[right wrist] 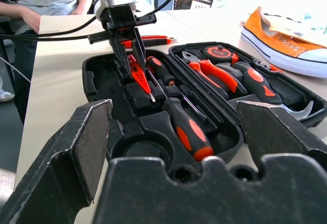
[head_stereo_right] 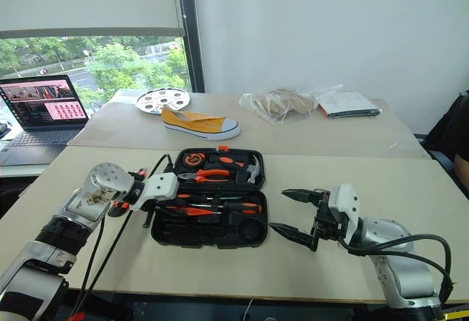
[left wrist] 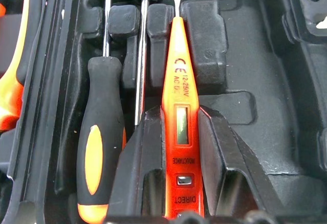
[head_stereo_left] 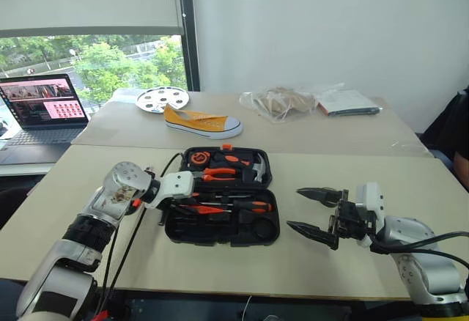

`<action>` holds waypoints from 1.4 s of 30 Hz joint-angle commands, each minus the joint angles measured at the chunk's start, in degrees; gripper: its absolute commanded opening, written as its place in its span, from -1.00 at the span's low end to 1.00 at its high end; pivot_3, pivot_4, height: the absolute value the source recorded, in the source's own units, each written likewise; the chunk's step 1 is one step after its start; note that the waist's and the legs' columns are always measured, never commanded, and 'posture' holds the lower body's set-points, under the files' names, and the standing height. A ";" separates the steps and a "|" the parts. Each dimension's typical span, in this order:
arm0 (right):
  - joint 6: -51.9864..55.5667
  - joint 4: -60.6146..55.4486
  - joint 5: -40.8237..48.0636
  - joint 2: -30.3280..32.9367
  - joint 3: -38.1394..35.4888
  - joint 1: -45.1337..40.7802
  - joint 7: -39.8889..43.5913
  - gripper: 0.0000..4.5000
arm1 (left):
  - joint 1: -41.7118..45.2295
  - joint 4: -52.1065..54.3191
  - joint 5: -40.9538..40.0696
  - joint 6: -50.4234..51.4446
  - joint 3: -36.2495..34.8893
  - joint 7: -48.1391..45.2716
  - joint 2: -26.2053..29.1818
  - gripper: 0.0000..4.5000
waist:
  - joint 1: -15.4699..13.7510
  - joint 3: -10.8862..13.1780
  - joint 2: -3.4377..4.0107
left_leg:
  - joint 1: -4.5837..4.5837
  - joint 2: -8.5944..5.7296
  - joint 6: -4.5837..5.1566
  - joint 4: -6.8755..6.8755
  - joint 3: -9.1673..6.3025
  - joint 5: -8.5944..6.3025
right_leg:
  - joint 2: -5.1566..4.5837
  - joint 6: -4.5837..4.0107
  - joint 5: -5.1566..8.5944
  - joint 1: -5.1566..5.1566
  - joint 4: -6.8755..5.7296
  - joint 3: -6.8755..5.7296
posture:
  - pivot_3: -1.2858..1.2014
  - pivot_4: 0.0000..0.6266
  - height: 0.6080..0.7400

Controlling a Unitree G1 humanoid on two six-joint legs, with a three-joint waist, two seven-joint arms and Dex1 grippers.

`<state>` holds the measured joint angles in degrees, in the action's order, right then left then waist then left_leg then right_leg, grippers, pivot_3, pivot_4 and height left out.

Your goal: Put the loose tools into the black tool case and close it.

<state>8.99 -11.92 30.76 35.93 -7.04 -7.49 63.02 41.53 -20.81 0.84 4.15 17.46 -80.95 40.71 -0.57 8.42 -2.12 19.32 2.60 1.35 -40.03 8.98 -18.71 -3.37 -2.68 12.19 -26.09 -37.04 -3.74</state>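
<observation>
The left gripper (right wrist: 134,63) holds the slim orange tool (left wrist: 180,116) tight, down inside the open case (head_stereo_left: 220,229) on the table (head_stereo_left: 330,262). The right gripper (head_stereo_left: 314,212) is wide open beside the case.

orange slim tool (left wrist: 180,106), black case (head_stereo_left: 220,229)

One open black case (head_stereo_left: 258,229) on the table (head_stereo_left: 66,189). Inside: two screwdrivers (right wrist: 186,126) with black-and-orange handles, one slim orange tester (left wrist: 182,116), one pair of orange-handled pliers (right wrist: 212,73), one hammer (right wrist: 271,92), one round orange-and-black tape measure (head_stereo_left: 198,158). Beside the case: one more orange-and-black tool (right wrist: 148,41), kind unclear. Farther back: one yellow shoe (head_stereo_left: 201,122), one round white plate (head_stereo_left: 162,99), one laptop (head_stereo_left: 44,108), one clear plastic bag (head_stereo_left: 282,102), one booklet (head_stereo_left: 346,102). Two grippers: left (right wrist: 134,70), right (head_stereo_left: 315,213).
</observation>
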 commanded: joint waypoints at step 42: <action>0.43 -1.50 1.73 -0.56 -0.20 -0.43 -0.02 1.00 | -8.67 4.05 -5.12 0.17 -4.50 4.00 -0.70 -0.98 | 0.01 0.02 -0.04 | 0.09 0.03 0.08 -0.24 -0.06 -0.05 | -0.02 0.02 -0.02 0.00 -0.06 -0.04 | 0.03 -0.52 1.00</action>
<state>10.06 -12.27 31.81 35.39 -6.33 -7.55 63.26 34.41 -17.17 -5.60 4.97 11.66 -77.14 39.67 -0.56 8.44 -2.16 19.40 2.63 1.43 -40.27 8.93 -18.75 -3.39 -2.65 12.17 -26.09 -37.10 -3.77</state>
